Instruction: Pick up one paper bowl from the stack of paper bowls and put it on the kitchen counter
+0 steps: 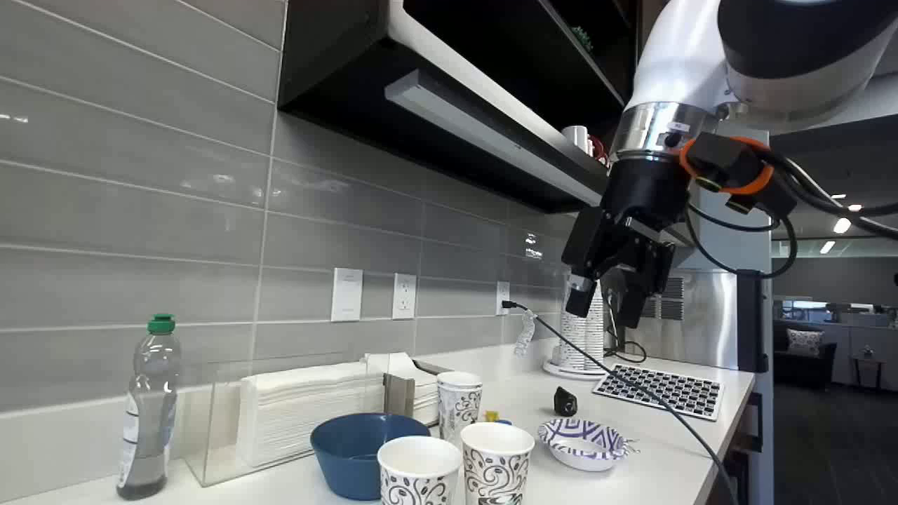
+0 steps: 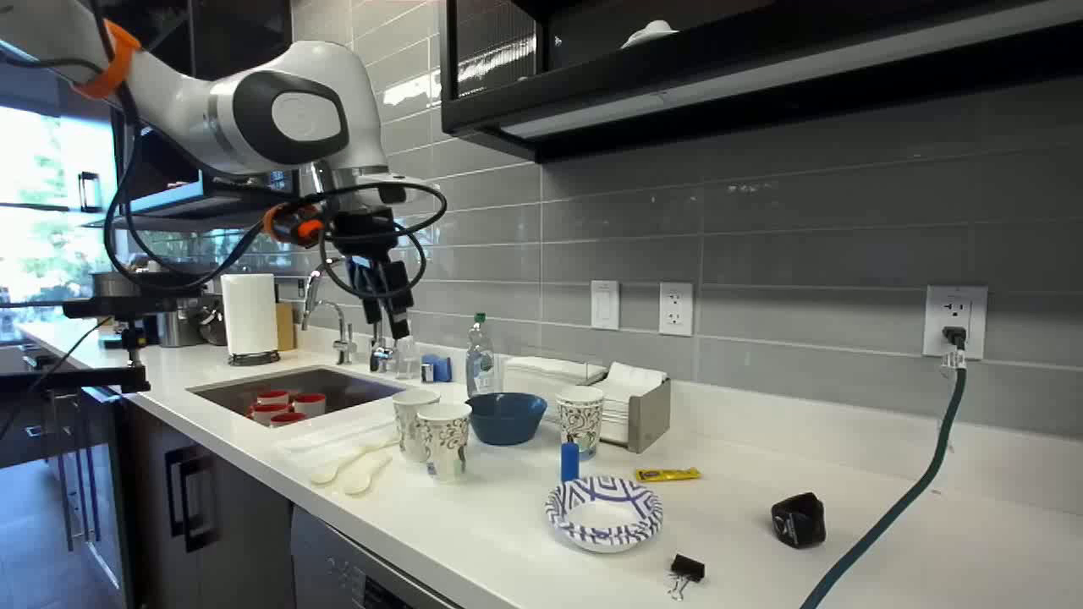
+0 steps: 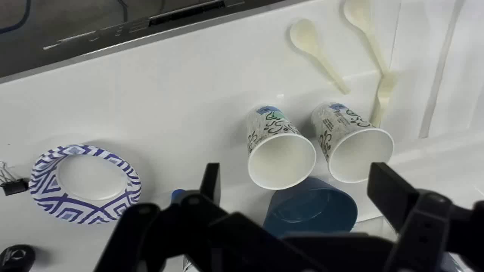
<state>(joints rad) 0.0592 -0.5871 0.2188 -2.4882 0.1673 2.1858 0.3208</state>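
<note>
Wrist view: the hand (image 3: 297,181) is spread wide, gripping nothing, and hides part of the blue bowl (image 3: 312,211). The paper bowl (image 3: 92,177) sits on the worktop (image 3: 170,90), well apart — whether others nest beneath, I cannot tell. A black object (image 3: 17,257) is cut off, its white mark unreadable — like the print on the paper cups (image 3: 272,126).

The desk (image 2: 719,524) is smooth with a low sheen, the far wall tiles (image 2: 812,300) glossy; the paper bowl (image 2: 602,512) and cups (image 2: 443,447) are smooth printed paper, the napkins (image 2: 554,368) matt paper, the blue bowl (image 3: 312,207) faintly shiny, the bottle (image 1: 150,414) clear glossy plastic, the faucet (image 2: 344,347) polished metal, the claw (image 1: 606,307) mostly matt
</note>
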